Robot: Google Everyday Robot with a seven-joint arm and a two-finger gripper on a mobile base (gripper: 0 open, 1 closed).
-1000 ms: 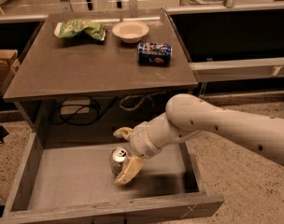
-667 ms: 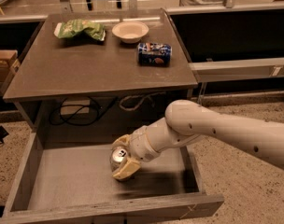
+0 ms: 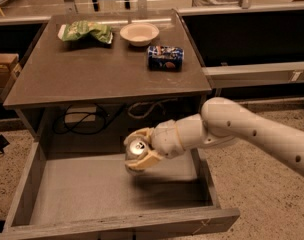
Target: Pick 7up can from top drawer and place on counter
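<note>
The top drawer [image 3: 52, 194] stands pulled open below the counter [image 3: 92, 71]. My gripper [image 3: 137, 150] is over the middle of the drawer, shut on the 7up can [image 3: 137, 148], a pale silver can with its shiny top facing the camera. The can is held off the drawer's grey bottom, below the counter's front edge. One cream finger [image 3: 144, 161] shows under the can and the other above it. My white arm [image 3: 242, 129] reaches in from the right.
On the counter lie a dark blue can on its side [image 3: 165, 57], a white bowl [image 3: 139, 33] and a green chip bag [image 3: 87, 31]. Cables [image 3: 82, 121] hang behind the drawer. A cardboard box [image 3: 3, 69] stands at the left.
My gripper closed on the 7up can, which stood on the drawer bottom, and has lifted it up and slightly right, off the drawer bottom.
</note>
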